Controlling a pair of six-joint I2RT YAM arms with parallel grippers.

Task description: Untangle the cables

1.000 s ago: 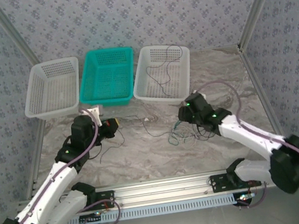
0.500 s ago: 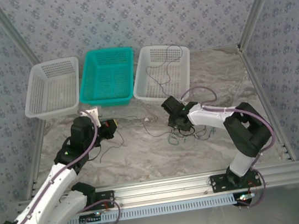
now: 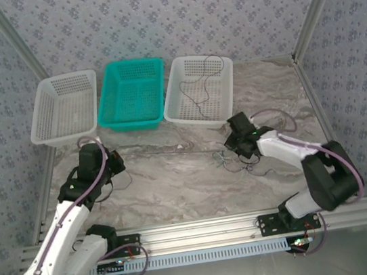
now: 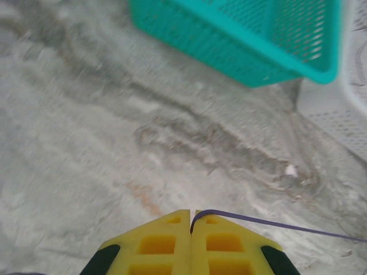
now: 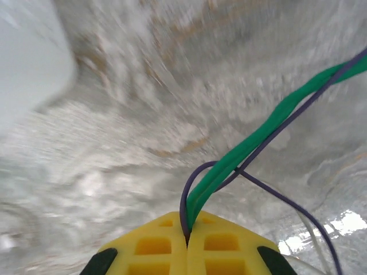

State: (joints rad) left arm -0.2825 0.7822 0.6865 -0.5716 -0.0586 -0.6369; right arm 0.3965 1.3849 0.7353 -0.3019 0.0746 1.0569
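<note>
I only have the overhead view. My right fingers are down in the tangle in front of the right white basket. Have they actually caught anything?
Observer: Yes. In the right wrist view, the right fingers are shut on a green cable, pinched at the tips.
Operator: Just the green one?
Observer: No. A thin dark cable is pinched in beside it and loops out at the tips.
Operator: And the left side?
Observer: The left fingers are shut on a thin purple cable, which runs off toward the right edge of the left wrist view.
</note>
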